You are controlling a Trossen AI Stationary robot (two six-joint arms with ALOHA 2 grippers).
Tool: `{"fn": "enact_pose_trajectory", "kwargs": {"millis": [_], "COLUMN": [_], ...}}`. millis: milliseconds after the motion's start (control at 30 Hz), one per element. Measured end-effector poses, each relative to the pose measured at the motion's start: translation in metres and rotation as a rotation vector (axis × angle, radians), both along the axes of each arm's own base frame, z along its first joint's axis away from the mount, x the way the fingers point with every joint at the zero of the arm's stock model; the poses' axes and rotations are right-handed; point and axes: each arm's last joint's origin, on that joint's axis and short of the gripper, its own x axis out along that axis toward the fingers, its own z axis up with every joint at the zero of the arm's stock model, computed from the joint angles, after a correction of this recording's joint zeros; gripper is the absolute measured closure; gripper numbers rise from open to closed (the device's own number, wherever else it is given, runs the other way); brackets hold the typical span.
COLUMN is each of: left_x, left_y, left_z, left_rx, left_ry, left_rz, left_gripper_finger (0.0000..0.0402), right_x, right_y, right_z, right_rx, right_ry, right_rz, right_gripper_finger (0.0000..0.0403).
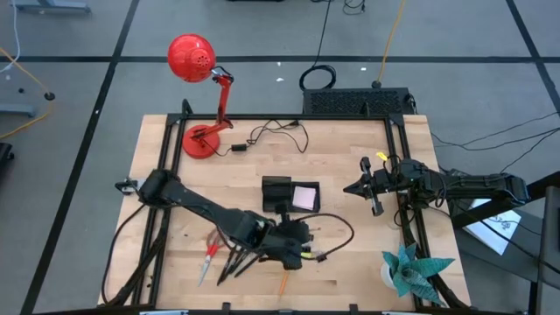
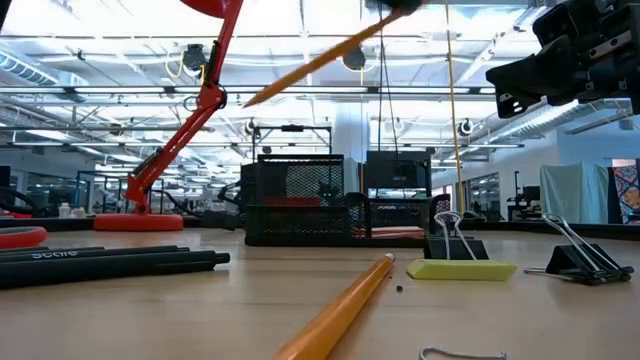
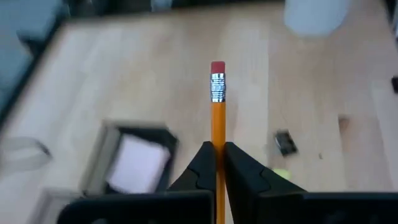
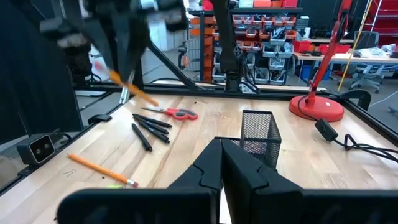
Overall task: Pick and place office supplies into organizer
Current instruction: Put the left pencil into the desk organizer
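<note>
Table: a pale wooden table in a dark metal frame, standing on a grey floor crossed by dark lines.
Room: seen from table height, a wide workshop hall with bright ceiling lights and shelving far behind.
Lamp: a red desk lamp stands at the table's far edge, well away from both grippers.
Paper plant: a teal paper plant sits at the near corner on the right arm's side.
Left gripper: the left gripper hangs above the near middle of the table, its fingers pressed together on an orange pencil, eraser end pointing away from the wrist.
Organizer: the black organizer lies just beyond the left gripper, with a pale sticky-note pad in its low section.
Other supplies: red-handled scissors and black pens lie close beside the left gripper, on the side away from the right arm; a second pencil lies nearer the front edge; binder clips and a yellow-green piece rest on the wood.
Right gripper: the right gripper waits over the table's right side, its fingers closed together on nothing.
</note>
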Motion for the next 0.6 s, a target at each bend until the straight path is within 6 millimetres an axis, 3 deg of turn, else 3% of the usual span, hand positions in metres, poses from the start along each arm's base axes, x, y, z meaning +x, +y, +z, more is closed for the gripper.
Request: {"fn": "enact_pose_trajectory", "kwargs": {"millis": [233, 467, 600], "left_x": [0.001, 0.009, 0.018], "left_y": [0.028, 0.083, 0.112], "left_z": [0.043, 0.047, 0.034], "left_rx": [0.163, 0.184, 0.100], "left_ry": [-0.134, -0.070, -0.067], "left_rz": [-0.089, -0.048, -0.096], "left_gripper_finger": [0.0378, 0.0392, 0.0381], "right_x": [0.000, 0.000, 0.000], "right_y": [0.000, 0.000, 0.000], "right_z": [-0.001, -0.001, -0.002], "right_rx": [0.001, 0.002, 0.003], "right_ry": [0.006, 0.014, 0.017], "right_rz": [0.000, 0.000, 0.001], "right_gripper_finger": [0.0399, 0.0399, 0.0399]}}
